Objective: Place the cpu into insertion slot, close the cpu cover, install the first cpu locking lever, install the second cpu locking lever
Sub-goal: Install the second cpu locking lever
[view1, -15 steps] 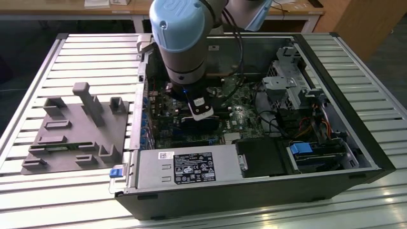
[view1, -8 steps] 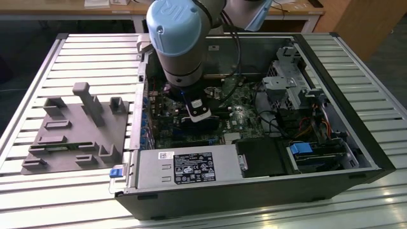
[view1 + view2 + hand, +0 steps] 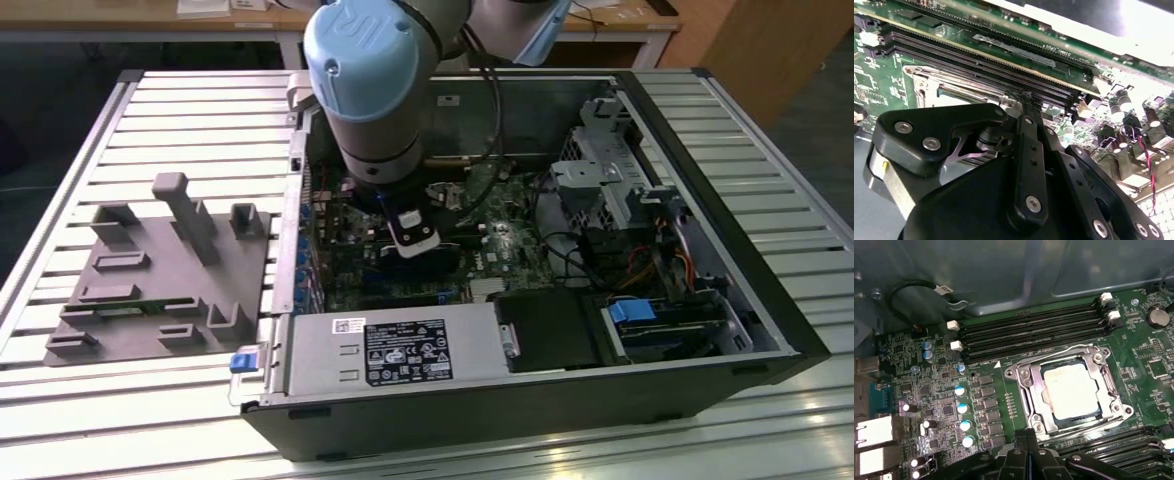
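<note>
The chip (image 3: 1072, 388) sits in the socket (image 3: 1035, 409) under the closed metal cover (image 3: 1030, 374). The cover looks thin, stiff and springy, best pressed at its edge. The hand (image 3: 1024, 97) hovers just beside it, clenched on nothing.

exterior view: high up, looking down at an angle into the open computer case (image 3: 534, 400), arm (image 3: 367, 90) in the middle, far back
first wrist view: close, angled down at the motherboard (image 3: 929, 390)
second wrist view: closer still, skimming low past the gripper (image 3: 1026, 97)
shared: both wrist views catch the memory slots (image 3: 1029, 332)
</note>
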Robot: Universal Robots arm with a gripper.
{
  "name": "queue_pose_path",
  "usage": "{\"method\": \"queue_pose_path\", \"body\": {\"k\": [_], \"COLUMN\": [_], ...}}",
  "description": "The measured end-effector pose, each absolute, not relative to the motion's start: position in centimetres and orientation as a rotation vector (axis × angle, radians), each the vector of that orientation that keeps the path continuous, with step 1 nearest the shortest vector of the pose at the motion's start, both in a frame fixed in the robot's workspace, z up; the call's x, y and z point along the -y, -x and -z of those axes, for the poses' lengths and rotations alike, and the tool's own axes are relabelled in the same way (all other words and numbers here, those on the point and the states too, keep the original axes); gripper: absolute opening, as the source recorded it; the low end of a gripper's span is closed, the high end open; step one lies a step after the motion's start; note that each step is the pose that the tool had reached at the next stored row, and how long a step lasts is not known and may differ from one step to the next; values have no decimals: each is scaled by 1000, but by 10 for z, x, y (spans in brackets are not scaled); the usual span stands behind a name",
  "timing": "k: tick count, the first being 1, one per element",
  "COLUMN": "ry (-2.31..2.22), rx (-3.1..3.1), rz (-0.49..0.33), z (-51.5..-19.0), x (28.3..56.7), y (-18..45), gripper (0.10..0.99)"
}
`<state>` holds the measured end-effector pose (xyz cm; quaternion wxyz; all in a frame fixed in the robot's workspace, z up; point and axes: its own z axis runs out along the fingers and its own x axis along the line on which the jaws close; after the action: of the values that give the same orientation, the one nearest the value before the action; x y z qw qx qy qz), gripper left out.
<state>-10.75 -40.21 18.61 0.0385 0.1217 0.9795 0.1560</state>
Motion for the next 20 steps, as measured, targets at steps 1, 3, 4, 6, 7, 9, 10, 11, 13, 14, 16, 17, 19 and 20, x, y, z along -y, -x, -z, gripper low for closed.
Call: {"method": "queue_pose_path", "body": {"k": [1,3,4,6,7,9,10,11,13,14,16,17,19,20], "ry": [-372,-371,-371,-370,-370,-370,-370,-370,-370,-370,-370,-370,-370,-371], "rx": [-3003,-3001,-3000,-2998,-2997,-2996,-2996,-2996,-2997,-2997,-2998,-2998,-2999,-2999], "rz": [-478,-478,-478,-478,-478,-479,-479,-479,-479,-478,-479,-478,-479,-479], "z": [-186,-190,-193,-199,-201,-203,-203,-203,-203,-203,-203,-203,-203,-203], "x": [402,402,402,402,402,402,402,402,402,402,402,402,402,402], "y": [108,108,108,108,108,108,106,104,99,95,88,85,79,75], "gripper": [102,102,102,102,102,102,102,102,102,102,102,102,102,102]}}
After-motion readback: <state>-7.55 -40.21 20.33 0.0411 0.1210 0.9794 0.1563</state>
